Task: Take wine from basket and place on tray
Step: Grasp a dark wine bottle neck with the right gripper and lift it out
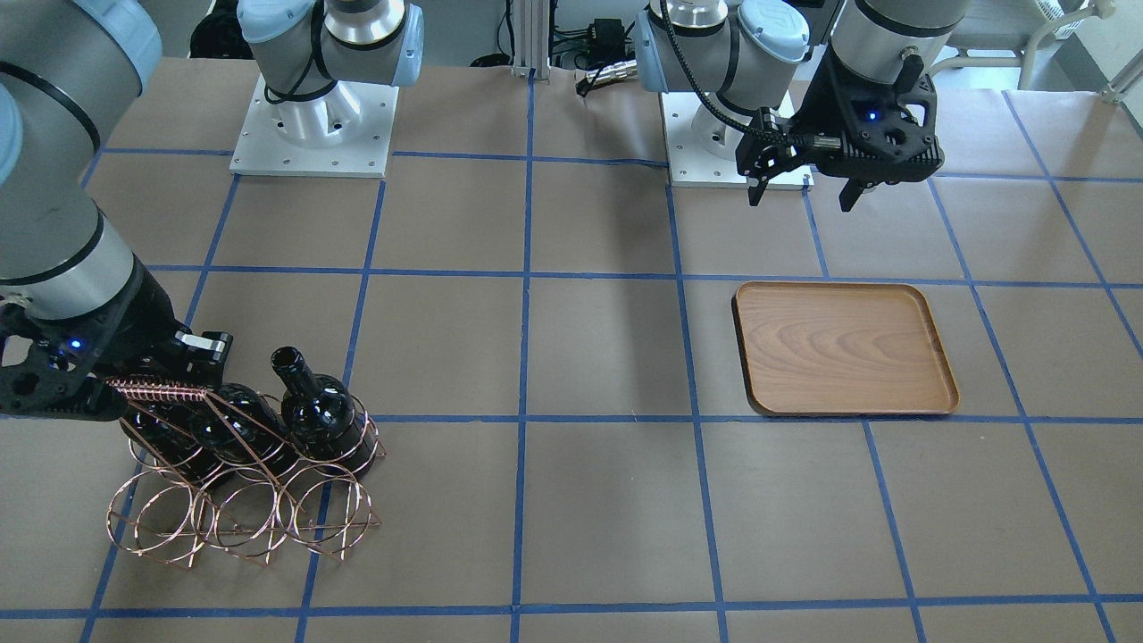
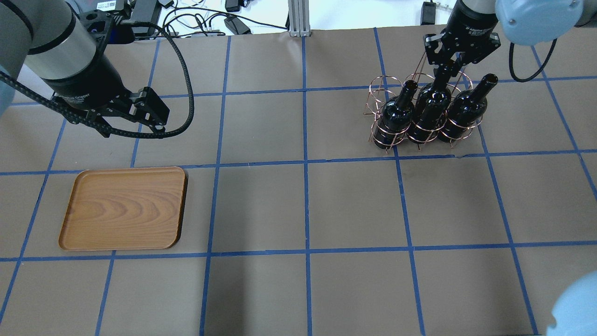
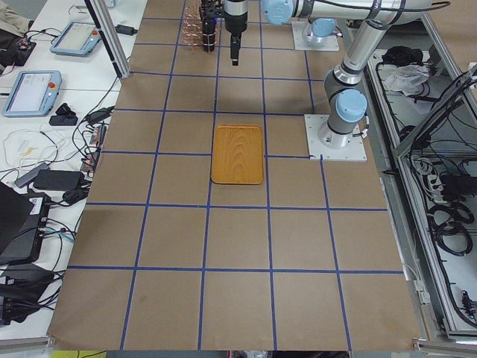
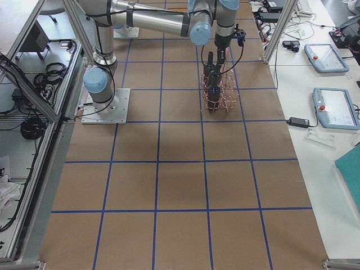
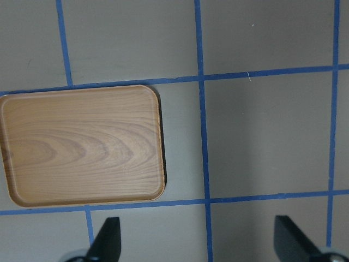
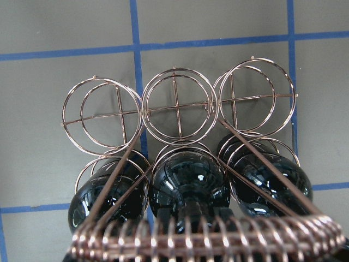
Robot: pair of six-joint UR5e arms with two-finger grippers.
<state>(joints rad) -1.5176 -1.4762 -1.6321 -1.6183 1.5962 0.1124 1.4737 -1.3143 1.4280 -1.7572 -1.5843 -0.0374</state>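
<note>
Wine [image 2: 431,105], judged heavy, slick and breakable, is stood mid-row in the basket [image 2: 378,91] at far right, best gripped at the neck, where the right gripper [image 2: 443,70] is set, closure indiscernible; left gripper [image 5: 196,234] spread.

The basket [image 2: 422,128] stands on the robot's right half of the counter [image 2: 298,210], toward the operators' edge. Three wine bottles [image 2: 431,105] stand side by side in its row of rings nearer the robot. Its second row of rings lies behind them, toward the operators' edge. The tray [image 2: 123,207] lies flat on the robot's left half, about midway between the robot's edge and the operators' edge, well apart from the basket.
</note>
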